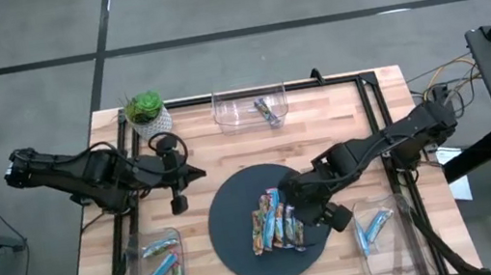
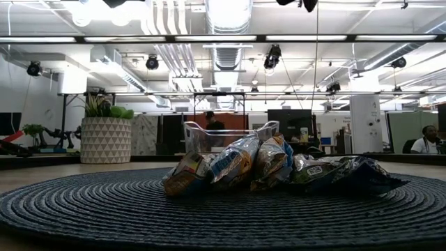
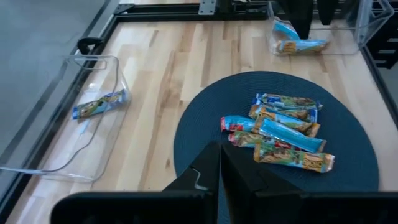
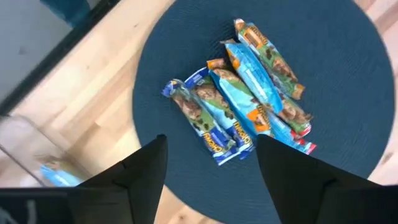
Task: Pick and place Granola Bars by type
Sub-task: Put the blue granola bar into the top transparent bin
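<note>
Right gripper hangs over the mat's right side, just beside the pile of bars, fingers spread wide, nothing between them. Left gripper waits off the mat on the worktop, fingers pressed together, empty.

Bars: a heap in the mat's middle, overlapping, blue wrappers lying on top of brown and green ones in the right wrist view. One bar sits in the far bin, a few in the near-left bin, a couple in the near-right bin.

Step in hand looks like a pick from the pile. To do it well: choose a bar on top or at the pile's edge, not a buried one; the blue bar lying across the others seems the easy take. Turn the wrist so the fingers straddle its short width, come straight down, close on that bar alone. Wrappers are shiny, probably slippery, so grip mid-length. Exact types are hard to read from here, maybe three. Match the picked colour to the bin already holding it.
</note>
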`<state>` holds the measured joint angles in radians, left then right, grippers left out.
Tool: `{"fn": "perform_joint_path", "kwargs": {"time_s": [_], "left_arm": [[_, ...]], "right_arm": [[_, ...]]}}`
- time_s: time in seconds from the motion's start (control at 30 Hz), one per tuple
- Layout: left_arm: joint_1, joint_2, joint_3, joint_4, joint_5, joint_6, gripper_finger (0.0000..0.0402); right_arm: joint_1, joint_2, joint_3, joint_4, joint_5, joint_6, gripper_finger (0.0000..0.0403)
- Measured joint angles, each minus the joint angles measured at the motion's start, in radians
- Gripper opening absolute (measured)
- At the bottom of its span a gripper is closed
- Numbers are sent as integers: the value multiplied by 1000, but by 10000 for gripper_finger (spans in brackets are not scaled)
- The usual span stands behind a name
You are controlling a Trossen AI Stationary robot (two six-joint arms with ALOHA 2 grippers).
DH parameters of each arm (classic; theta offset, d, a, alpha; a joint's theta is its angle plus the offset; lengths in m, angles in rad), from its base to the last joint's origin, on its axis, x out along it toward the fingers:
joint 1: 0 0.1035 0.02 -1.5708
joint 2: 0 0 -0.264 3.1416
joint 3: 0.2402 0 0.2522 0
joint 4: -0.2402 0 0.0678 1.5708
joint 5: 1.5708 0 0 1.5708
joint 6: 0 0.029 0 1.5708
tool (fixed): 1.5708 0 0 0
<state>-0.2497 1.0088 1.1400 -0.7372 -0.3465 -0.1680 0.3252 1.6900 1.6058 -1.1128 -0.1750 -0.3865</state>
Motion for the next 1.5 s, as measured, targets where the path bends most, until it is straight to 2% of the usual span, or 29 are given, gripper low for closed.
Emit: {"fn": "perform_joint_path", "kwargs": {"time_s": [0.17,0.3,0.7,1.5], "left_arm": [[0,0,0,0,-32,0,0],[0,0,0,-1,-46,3,0],[0,0,0,-4,-46,1,0],[0,0,0,-5,-66,3,0]], "right_arm": [[9,29,0,-5,72,-81,239],[12,62,-2,-3,88,-170,237],[19,199,-4,5,92,-216,235],[58,324,-8,61,86,-305,232]]}}
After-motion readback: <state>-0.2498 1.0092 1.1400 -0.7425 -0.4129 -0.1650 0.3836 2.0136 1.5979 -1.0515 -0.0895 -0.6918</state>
